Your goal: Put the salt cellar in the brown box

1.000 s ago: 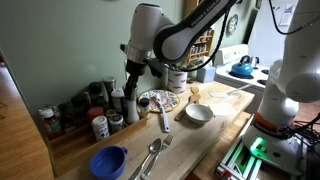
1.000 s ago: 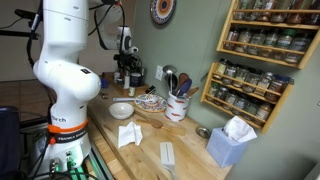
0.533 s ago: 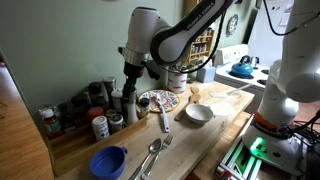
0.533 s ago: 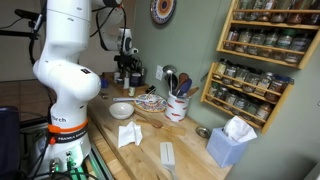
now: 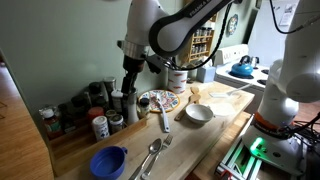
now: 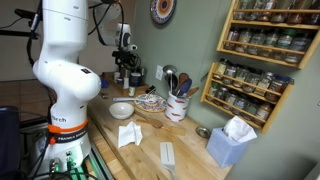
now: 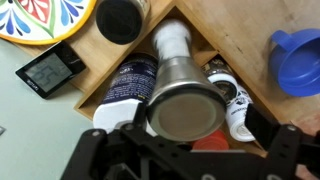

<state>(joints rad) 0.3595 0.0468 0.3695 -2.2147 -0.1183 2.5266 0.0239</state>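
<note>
In the wrist view the salt cellar (image 7: 183, 95) stands upright, its round grey metal top right under the camera and its white body (image 7: 172, 45) reaching down into the brown box (image 7: 228, 42). It stands among other jars there. My gripper (image 7: 195, 128) is open, with a finger on each side of the cap; the right fingertip (image 7: 260, 122) is well clear of it. In an exterior view the gripper (image 5: 130, 88) hangs just above the white salt cellar (image 5: 129, 104) at the jar row by the wall. In an exterior view the gripper (image 6: 124, 62) is above the jars.
Around the cellar in the box are a blue-labelled jar (image 7: 130, 85), a white printed jar (image 7: 236, 106), an orange-red jar (image 7: 196, 142) and a dark jar (image 7: 122, 18). Nearby lie a black timer (image 7: 50, 68), a colourful plate (image 5: 160, 100), a blue bowl (image 5: 108, 160), spoons (image 5: 152, 155) and a white bowl (image 5: 198, 113).
The jaws have opened and let go of the salt cellar, which stays standing in the box. The arm has lifted slightly.
</note>
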